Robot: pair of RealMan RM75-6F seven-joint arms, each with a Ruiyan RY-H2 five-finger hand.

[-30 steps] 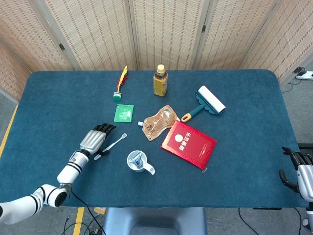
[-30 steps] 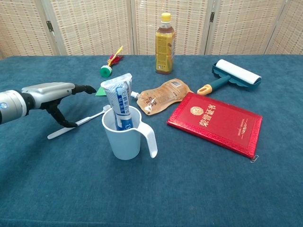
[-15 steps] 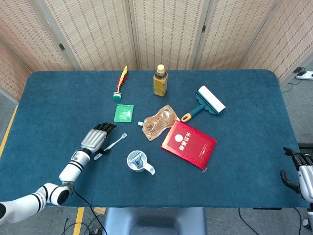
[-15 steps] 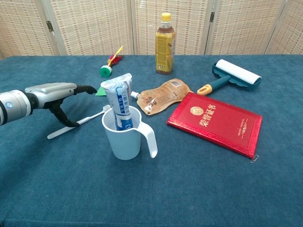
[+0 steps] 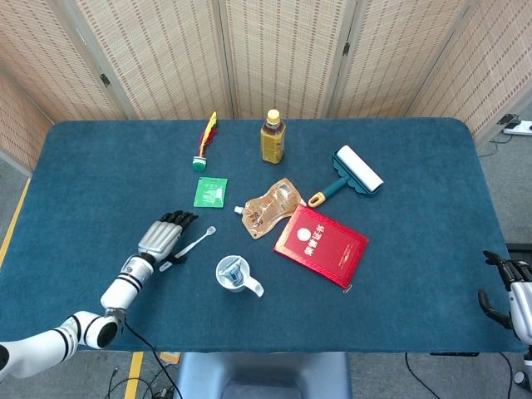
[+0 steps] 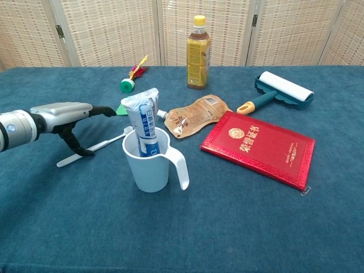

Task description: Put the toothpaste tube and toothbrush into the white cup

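The white cup [image 6: 149, 165] stands near the table's front, and the toothpaste tube [image 6: 142, 120] sits upright in it, cap down. From above, the cup [image 5: 235, 275] shows the tube [image 5: 236, 270] inside. The white toothbrush [image 6: 96, 146] lies flat on the blue cloth just left of the cup, also seen as a toothbrush [image 5: 193, 244] in the head view. My left hand [image 6: 63, 113] hovers over its handle with fingers stretched out and the thumb pointing down beside the brush; it holds nothing. My right hand [image 5: 505, 293] hangs at the table's far right edge, holding nothing.
A red booklet [image 6: 259, 147] lies right of the cup, with an orange pouch [image 6: 196, 115] behind it. Further back stand a tea bottle [image 6: 197, 52], a lint roller [image 6: 281, 90] and a feathered toy [image 6: 132, 77]. A green card [image 5: 210, 192] lies beyond the toothbrush.
My left hand has stayed in place over the toothbrush. The right hand has slipped a bit lower at the frame's edge.
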